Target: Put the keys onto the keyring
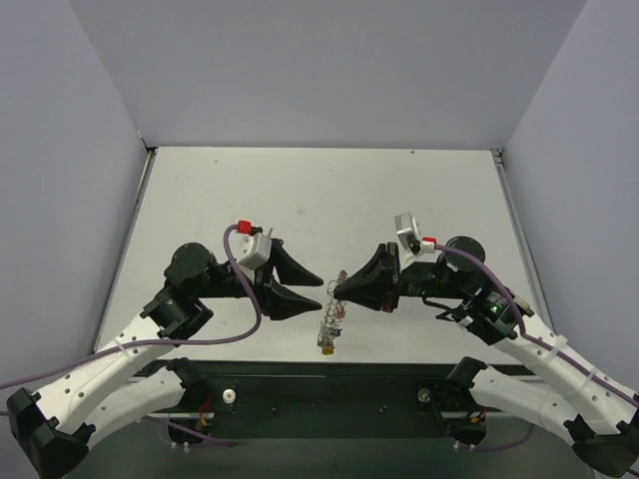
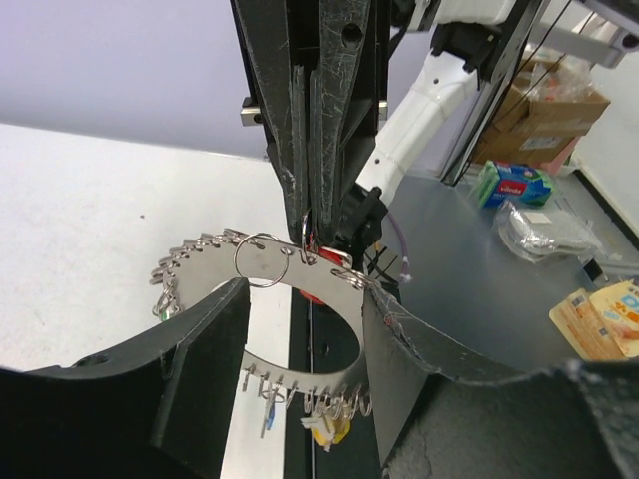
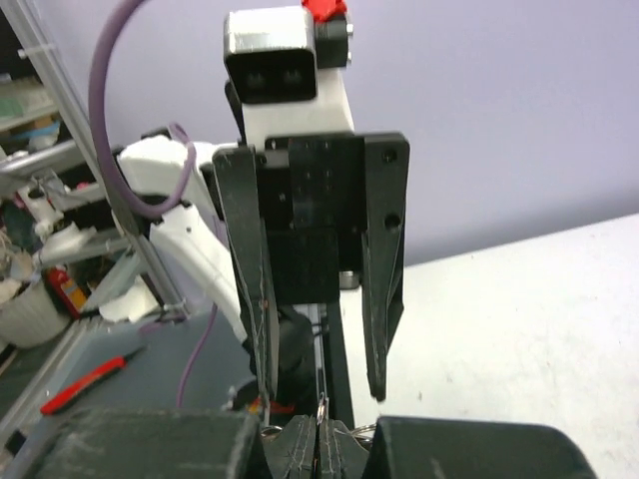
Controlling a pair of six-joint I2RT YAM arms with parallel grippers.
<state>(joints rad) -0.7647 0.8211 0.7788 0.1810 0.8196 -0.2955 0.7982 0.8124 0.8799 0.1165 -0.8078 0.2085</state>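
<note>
The keyring (image 1: 332, 317) hangs between my two grippers above the table's near edge. In the left wrist view it is a broad silver loop (image 2: 300, 269) fringed with small rings. A blue-headed key (image 2: 268, 414) and a yellow-headed one (image 2: 327, 431) dangle from its lower edge. My right gripper (image 1: 337, 289) is shut, pinching the loop's top from the right; a silver sliver (image 3: 319, 407) shows between its pads. My left gripper (image 1: 319, 293) is open, with fingers (image 2: 200, 369) on either side of the loop. Its left finger hides the loop's left arc.
The white table (image 1: 319, 200) stretches away behind both arms, with grey walls on three sides. A black strip (image 1: 319, 384) runs along the near edge between the bases. Off the table lie boxes and packets (image 2: 519, 185) and a shelving rack (image 3: 60, 200).
</note>
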